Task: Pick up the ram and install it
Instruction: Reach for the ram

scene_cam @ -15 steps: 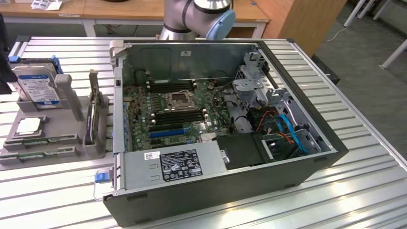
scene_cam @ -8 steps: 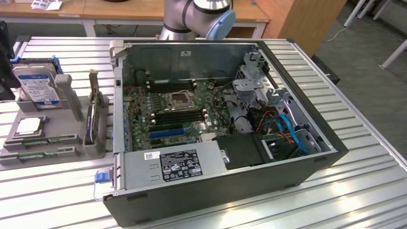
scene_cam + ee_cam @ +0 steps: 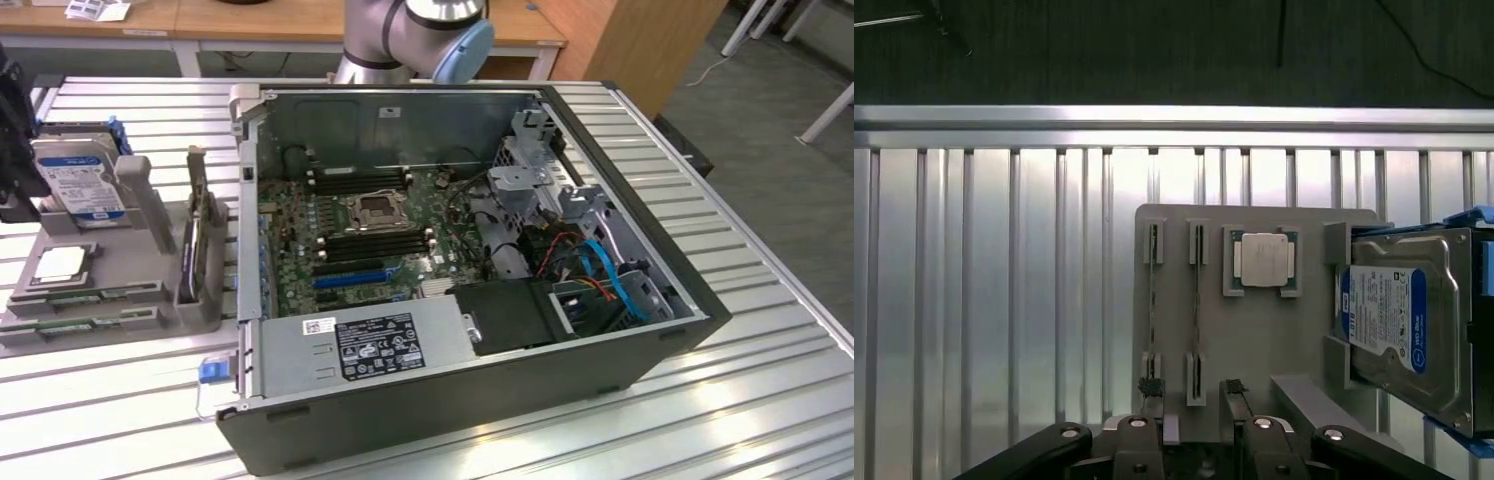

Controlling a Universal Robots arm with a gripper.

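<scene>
Two ram sticks [image 3: 1152,300] [image 3: 1196,300] stand on edge in the slots of a grey holder [image 3: 1254,340]. In the exterior view the ram [image 3: 87,294] lies along the front of that holder [image 3: 120,310], at the exterior view's left of the open computer case [image 3: 467,420]. My gripper [image 3: 1192,395] is open, with nothing between its fingers. It hovers over the holder's edge close to the near ends of the two sticks, touching neither. The motherboard's black ram slots [image 3: 380,245] lie inside the case beside the processor socket [image 3: 374,210].
The holder also carries a square silver processor chip [image 3: 1264,260] and a hard drive with a blue label [image 3: 1399,320]. A blue expansion slot [image 3: 354,272] and a power supply [image 3: 360,345] sit in the case. A slatted metal table [image 3: 747,400] lies underneath everything.
</scene>
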